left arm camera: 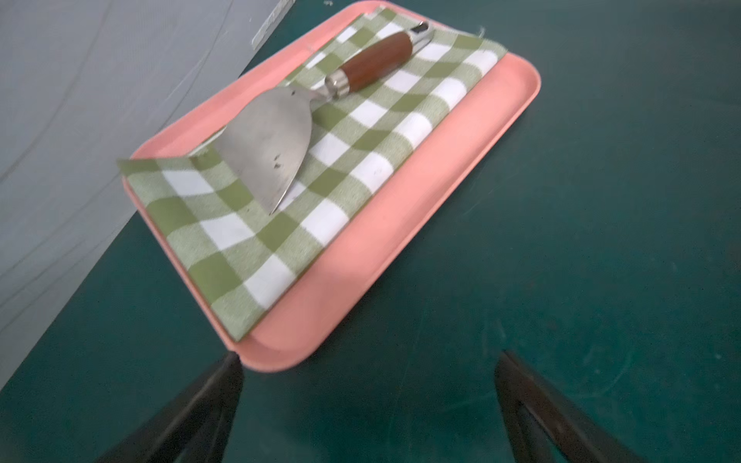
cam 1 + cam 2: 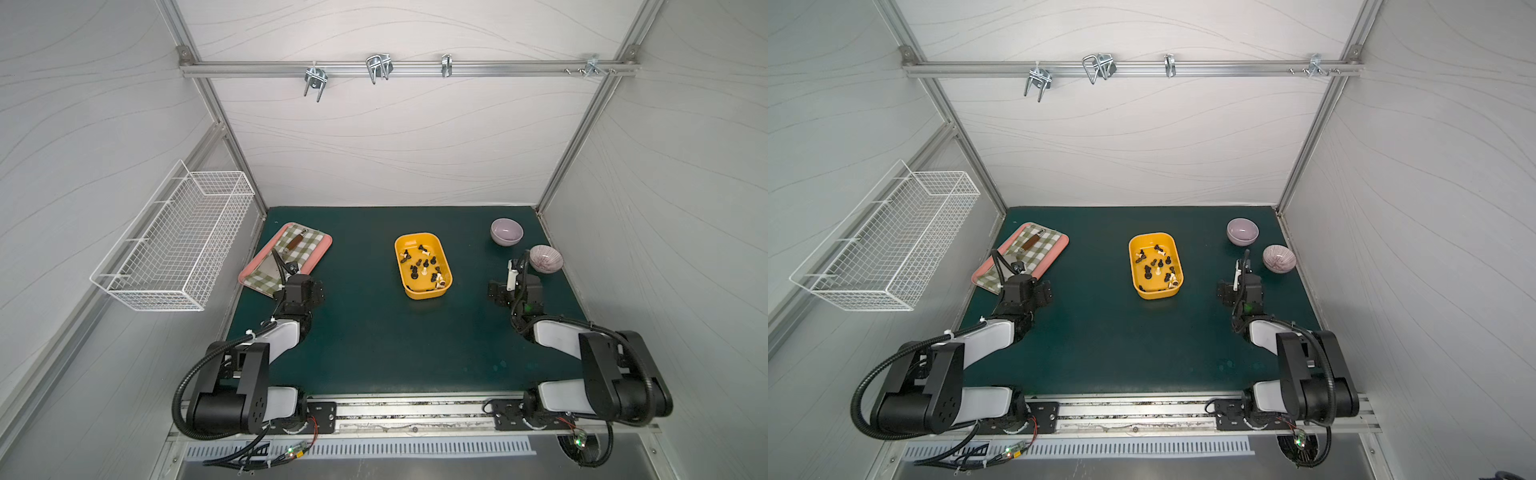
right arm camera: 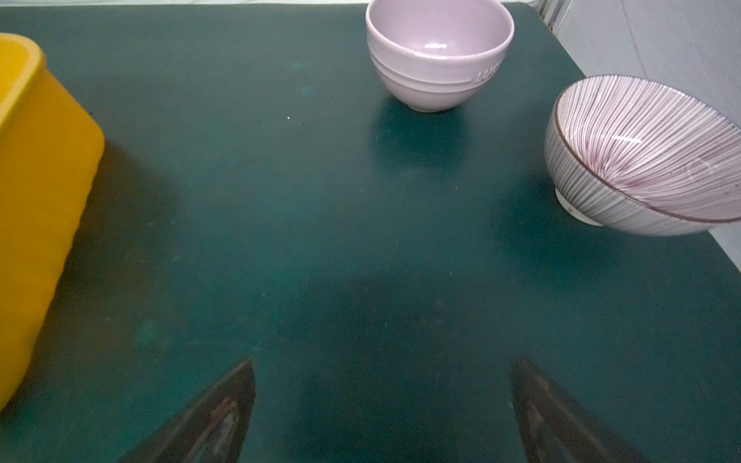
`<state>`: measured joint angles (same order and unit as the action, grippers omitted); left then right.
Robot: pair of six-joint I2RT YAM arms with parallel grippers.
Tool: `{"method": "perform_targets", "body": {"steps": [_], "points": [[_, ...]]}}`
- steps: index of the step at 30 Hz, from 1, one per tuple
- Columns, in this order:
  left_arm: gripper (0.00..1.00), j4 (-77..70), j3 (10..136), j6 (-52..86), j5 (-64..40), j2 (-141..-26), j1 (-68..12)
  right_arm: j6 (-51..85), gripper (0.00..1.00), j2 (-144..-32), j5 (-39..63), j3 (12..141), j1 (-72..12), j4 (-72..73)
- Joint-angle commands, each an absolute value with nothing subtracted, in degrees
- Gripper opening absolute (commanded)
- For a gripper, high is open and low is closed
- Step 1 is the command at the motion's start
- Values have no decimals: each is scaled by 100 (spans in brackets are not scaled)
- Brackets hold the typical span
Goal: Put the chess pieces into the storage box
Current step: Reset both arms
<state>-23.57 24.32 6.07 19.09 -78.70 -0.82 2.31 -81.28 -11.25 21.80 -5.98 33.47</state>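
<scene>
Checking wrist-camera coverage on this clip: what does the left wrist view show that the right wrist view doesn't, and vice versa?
Left wrist only: the pink tray, the green checked cloth on it, and a wooden-handled scraper on the cloth. Right wrist only: the storage box, a plain lilac bowl and a striped bowl. Both: the green mat, with the left end effector and right end effector each open and empty.

Soft, even light with faint shadows; wrist views seem slightly blurred.
</scene>
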Motion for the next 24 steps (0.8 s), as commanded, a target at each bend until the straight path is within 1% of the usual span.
{"method": "perform_targets", "body": {"steps": [1, 2, 3, 5, 6, 7, 8, 10, 12, 14, 24], "points": [[99, -3647, 2804, 456, 1491, -8482, 27, 296, 99, -9062, -952, 2202, -459, 5321], [99, -4138, 2722, 343, 1307, -8802, 26, 191, 99, -9184, -937, 2199, -507, 5588], [99, -4666, 2507, 188, 946, -8907, 26, 210, 99, -8836, -864, 2400, -532, 4591], [99, -4524, 2510, 169, 833, -8847, 35, 117, 99, -9138, -762, 2339, -511, 5202], [99, -4455, 2561, 199, 724, -8878, 96, 187, 99, -8966, -779, 2492, -510, 4641], [99, -4477, 2551, 222, 619, -8879, 142, 153, 99, -8990, -775, 2490, -515, 4595], [99, -4408, 2572, 221, 591, -8868, 154, 133, 99, -9118, -803, 2420, -519, 4974], [99, -4416, 2592, 224, 604, -8894, 151, 167, 99, -8971, -790, 2517, -521, 4517], [99, -4421, 2580, 226, 601, -8886, 153, 131, 99, -9077, -806, 2438, -522, 4875], [99, -4421, 2571, 221, 602, -8877, 151, 115, 99, -9011, -790, 2471, -527, 4693], [99, -4448, 2549, 227, 600, -8859, 151, 105, 99, -9032, -852, 2472, -560, 4740]]}}
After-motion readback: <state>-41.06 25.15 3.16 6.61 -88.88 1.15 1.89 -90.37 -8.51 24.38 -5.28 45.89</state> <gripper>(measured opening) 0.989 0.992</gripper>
